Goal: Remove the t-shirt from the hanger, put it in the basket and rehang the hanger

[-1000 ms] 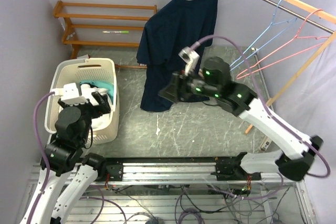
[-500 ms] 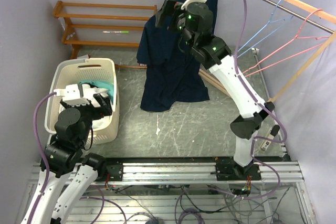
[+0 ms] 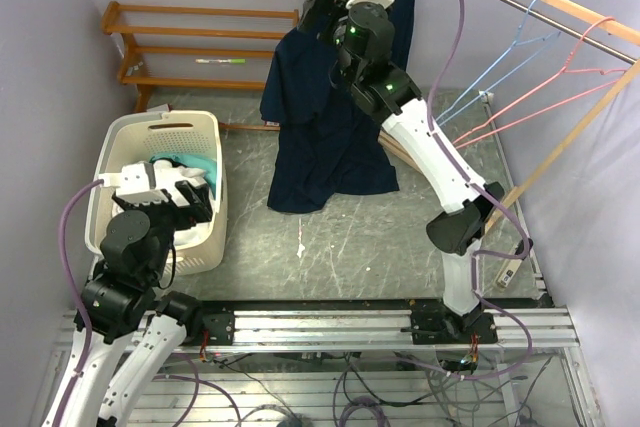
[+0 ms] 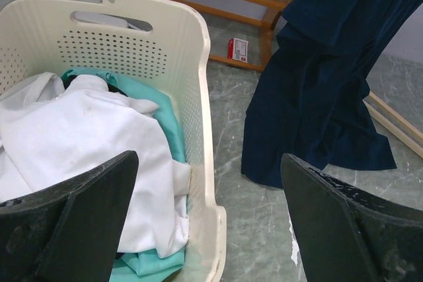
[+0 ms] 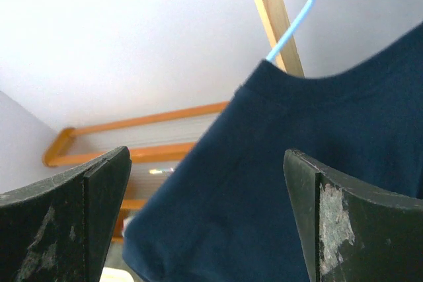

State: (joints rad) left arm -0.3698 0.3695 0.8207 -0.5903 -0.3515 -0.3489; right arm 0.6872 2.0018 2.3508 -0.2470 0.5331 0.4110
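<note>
- Two hands are seen wide open and empty.
- The left hand (image 3: 190, 195) is held over the laundry basket (image 3: 130, 132).
- The right hand (image 3: 320, 12) is held beside the t-shirt (image 3: 330, 117), which is hung on the hanger (image 5: 291, 31).

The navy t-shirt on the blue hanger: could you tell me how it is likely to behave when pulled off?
The t-shirt hangs in loose folds, so it will probably be floppy and bunch when gripped. It sits lopsided on the thin hanger, one side sagging low, so a pull may tilt or drag the hanger rather than free it.
</note>
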